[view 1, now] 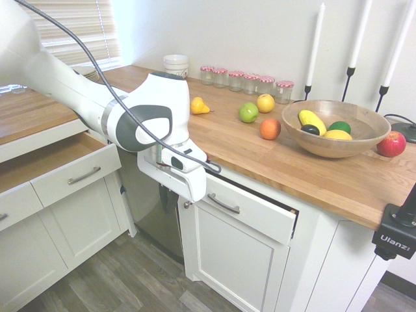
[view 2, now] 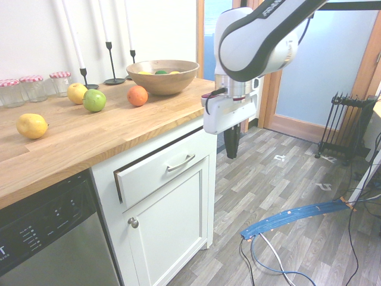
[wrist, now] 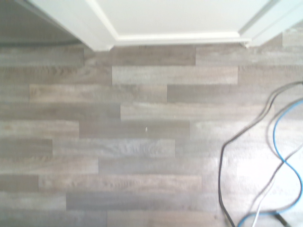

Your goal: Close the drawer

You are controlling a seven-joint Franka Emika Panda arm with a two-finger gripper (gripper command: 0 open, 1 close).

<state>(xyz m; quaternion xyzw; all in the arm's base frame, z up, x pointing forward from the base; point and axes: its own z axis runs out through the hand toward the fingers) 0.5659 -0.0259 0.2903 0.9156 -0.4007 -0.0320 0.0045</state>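
First exterior view: fruit and jars line the wooden counter (view 1: 214, 140) above grey plank flooring (view 1: 156, 279); gripper (view 2: 232, 156) jaws together.

My arm (view 1: 75, 91) is glossy white with dark gray rounded panels, dark fingers (view 2: 232, 142) and a gray cable (view 1: 104, 71).

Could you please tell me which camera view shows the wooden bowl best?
The first exterior view, because it looks into the wooden bowl. The second shows mainly its outside wall; the wrist view doesn't show it.
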